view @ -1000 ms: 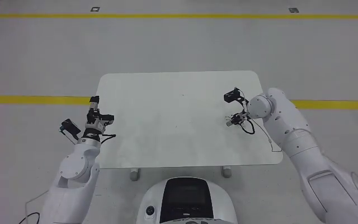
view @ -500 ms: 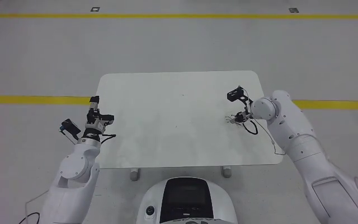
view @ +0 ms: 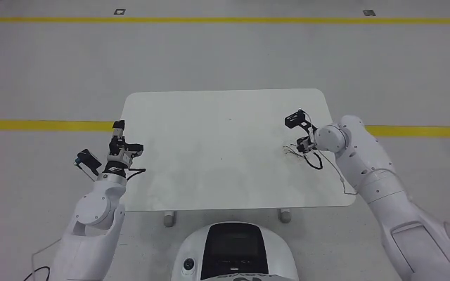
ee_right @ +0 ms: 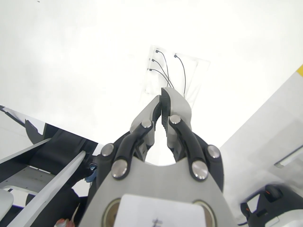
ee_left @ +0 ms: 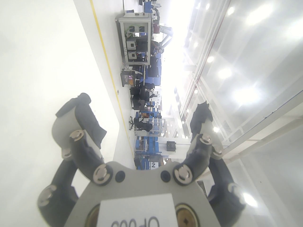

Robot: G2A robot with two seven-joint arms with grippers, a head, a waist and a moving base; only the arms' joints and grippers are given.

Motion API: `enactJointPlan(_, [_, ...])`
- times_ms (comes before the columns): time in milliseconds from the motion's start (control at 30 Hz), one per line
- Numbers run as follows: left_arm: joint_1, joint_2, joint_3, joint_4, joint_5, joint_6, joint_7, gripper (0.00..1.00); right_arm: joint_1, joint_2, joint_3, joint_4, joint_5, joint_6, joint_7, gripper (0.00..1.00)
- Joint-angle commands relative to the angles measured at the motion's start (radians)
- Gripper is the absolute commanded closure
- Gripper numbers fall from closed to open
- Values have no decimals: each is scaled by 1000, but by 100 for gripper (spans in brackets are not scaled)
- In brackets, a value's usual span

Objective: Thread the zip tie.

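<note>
You've got the white table [view: 211, 151] as the work surface. Left gripper [ee_left: 142, 106] sits off the table's left edge, tipped up toward the room, jaws spread wide with nothing between them. It looks parked, likely waiting to take the other end once a tie is lifted. Right gripper [ee_right: 162, 99] is over the table's right side, pointed down at the surface, jaws pressed together. Just past its tip a clear sheet [ee_right: 201, 70] lies flat on the table, carrying the zip ties [ee_right: 167, 72]: four thin black ones, heads fanned out away from the gripper, tails converging at its tip. Can't tell if a tail is actually pinched, since the ends are hidden behind the tip. My read: you're at the pick stage, going for the tail so the head stays free for threading. Nothing threaded yet.
</note>
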Motion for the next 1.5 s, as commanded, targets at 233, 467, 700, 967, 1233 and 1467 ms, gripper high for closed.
enactJointPlan(233, [0,0,0,0,0,0,0,0,55,-34,-70,136,-13,13,-76,100])
enactJointPlan(467, [0,0,0,0,0,0,0,0,101,-69,-125,248,-8,7,-135,85])
enactJointPlan(700, [0,0,0,0,0,0,0,0,140,-105,-175,348,0,-14,-168,94])
enactJointPlan(967, [0,0,0,0,0,0,0,0,168,-134,-211,427,-6,-35,-198,100])
enactJointPlan(1233, [0,0,0,0,0,0,0,0,187,-157,-232,478,-19,-21,-214,95])
enactJointPlan(1467, [0,0,0,0,0,0,0,0,199,-172,-239,514,-18,-29,-227,91])
